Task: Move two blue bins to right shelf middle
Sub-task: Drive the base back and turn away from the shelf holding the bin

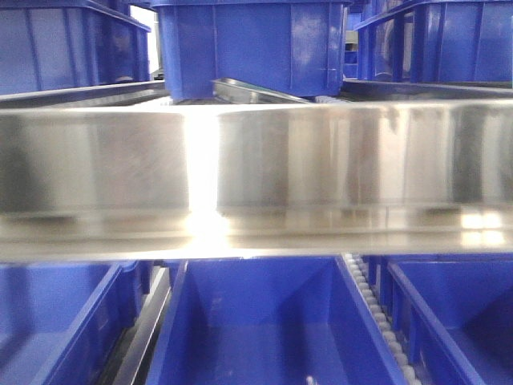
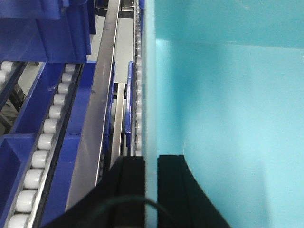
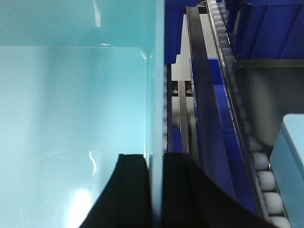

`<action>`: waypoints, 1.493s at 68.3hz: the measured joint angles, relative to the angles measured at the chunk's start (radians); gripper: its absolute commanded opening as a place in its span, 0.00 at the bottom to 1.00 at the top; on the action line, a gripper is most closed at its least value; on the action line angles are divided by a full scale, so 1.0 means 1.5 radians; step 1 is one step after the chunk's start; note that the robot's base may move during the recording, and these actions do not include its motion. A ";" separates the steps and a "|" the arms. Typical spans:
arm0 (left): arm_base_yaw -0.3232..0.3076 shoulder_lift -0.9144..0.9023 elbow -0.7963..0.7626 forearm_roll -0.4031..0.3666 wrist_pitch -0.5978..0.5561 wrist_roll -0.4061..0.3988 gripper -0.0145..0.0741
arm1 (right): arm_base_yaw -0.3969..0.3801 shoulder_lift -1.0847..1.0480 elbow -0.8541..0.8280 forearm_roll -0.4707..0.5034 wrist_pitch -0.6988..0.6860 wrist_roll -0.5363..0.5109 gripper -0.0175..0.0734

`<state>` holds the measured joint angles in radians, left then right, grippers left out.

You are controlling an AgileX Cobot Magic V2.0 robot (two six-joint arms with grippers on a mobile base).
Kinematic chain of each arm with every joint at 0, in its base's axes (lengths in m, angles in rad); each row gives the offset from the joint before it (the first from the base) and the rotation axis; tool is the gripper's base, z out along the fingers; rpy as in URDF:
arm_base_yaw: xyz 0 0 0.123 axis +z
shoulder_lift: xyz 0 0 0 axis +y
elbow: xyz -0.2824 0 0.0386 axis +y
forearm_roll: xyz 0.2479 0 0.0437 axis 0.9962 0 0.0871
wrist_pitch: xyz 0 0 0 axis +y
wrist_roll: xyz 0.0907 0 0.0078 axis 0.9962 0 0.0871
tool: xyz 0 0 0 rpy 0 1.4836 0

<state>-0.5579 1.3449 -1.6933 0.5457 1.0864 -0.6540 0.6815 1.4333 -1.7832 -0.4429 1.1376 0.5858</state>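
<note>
Blue bin (image 2: 228, 118) is spanned crosswise: its left wall is clamped by the left pincer (image 2: 151, 190), its right wall by the right pincer (image 3: 156, 190), neither arm nearer.

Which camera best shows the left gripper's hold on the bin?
Left wrist: the left gripper straddles the bin wall, a finger each side. Right wrist shows only the right gripper; the front view shows neither.

Front view: steel beam (image 1: 321, 160) blurred; space behind blocked by it. Upper bins (image 1: 256, 44) cropped by top edge, lower bins (image 1: 264, 321) by bottom edge. Small pale speck (image 1: 309, 380) not identifiable. Wrist views: clamped bin (image 2: 228, 118) shown in part only, colour perhaps washed out. Left gripper (image 2: 151, 159) and right gripper (image 3: 154, 156) cut off at bottom edge.
</note>
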 measured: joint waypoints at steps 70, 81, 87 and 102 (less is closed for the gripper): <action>0.000 0.000 0.000 0.009 -0.022 0.000 0.04 | 0.000 0.000 0.000 -0.005 -0.001 0.000 0.01; 0.000 0.002 0.000 0.009 -0.025 0.000 0.04 | 0.000 0.000 0.000 -0.006 -0.001 0.000 0.01; 0.000 0.003 0.000 0.009 -0.026 0.000 0.04 | 0.000 0.000 0.000 -0.008 -0.001 0.000 0.01; 0.000 0.003 0.000 0.009 -0.026 0.000 0.04 | 0.000 0.000 0.000 -0.008 -0.001 0.000 0.01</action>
<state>-0.5579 1.3487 -1.6933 0.5591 1.0473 -0.6540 0.6815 1.4333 -1.7832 -0.4543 1.1355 0.5858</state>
